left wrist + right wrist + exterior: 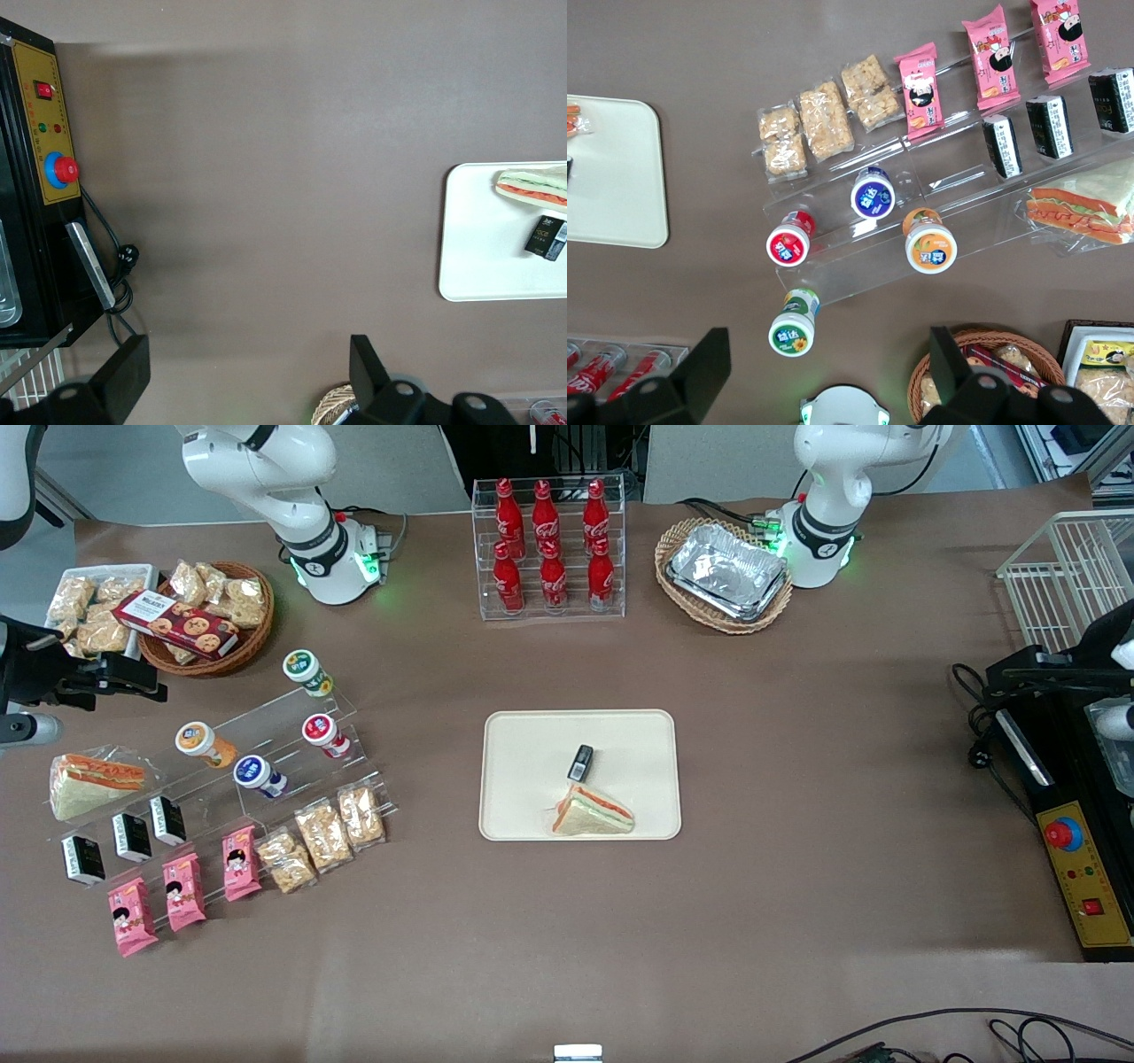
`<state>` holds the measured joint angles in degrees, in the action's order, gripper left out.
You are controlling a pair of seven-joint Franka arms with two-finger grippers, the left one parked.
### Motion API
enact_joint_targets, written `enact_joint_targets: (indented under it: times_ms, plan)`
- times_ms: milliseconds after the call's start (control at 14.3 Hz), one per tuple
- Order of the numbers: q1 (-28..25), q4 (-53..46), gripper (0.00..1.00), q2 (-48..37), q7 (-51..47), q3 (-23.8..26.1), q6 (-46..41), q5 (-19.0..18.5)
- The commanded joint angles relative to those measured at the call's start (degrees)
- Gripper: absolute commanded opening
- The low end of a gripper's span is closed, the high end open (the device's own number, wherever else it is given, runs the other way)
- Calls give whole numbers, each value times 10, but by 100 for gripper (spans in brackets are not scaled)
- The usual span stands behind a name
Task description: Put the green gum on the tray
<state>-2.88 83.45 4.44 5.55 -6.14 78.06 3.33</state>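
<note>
The right arm's gripper point(824, 372) hangs high over the clear stepped display stand point(266, 753), its two fingers spread wide apart and holding nothing. Nearly under it, on the stand's topmost step, sits the green gum point(307, 672), a small jar standing upright with its green lid facing up; from the wrist camera that lid point(790, 336) shows between the open fingers. One step down is the red-lidded jar point(324, 734), with the blue-lidded jar point(258, 774) beside it; the orange-lidded jar point(202, 743) is on the gum's own step.

The worry I'd have is the footing: the jar stands upright on slick plastic, so fingers closing off-centre could squirt it away, or send it rolling down onto the red one below. A descent slightly too near the front camera might also clip the red jar or grab it by mistake.

The tray point(532, 815) lies well apart, toward the middle of the table, and it already carries a wrapped sandwich point(592, 815) and a small black packet point(580, 763). Setting the gum down on either of those would probably tip it; the bare stretches of tray look the safer spot
</note>
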Motion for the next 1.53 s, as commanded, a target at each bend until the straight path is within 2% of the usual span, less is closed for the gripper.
enact_joint_targets:
  times_ms: [0,558,837,977,1047,1256,1465]
  plan:
    - [-1,-19,100,7,4,-2,-14,-3]
    - [-3,0,100,-11,7,-2,-19,1]
    - [-5,57,100,-57,7,2,-11,-7]
    - [-5,102,100,-84,9,2,16,-9]
    - [-5,134,100,-102,13,3,40,-22]
    - [2,196,100,-124,98,-1,95,-35]
    - [1,222,100,-129,108,-5,97,-35]
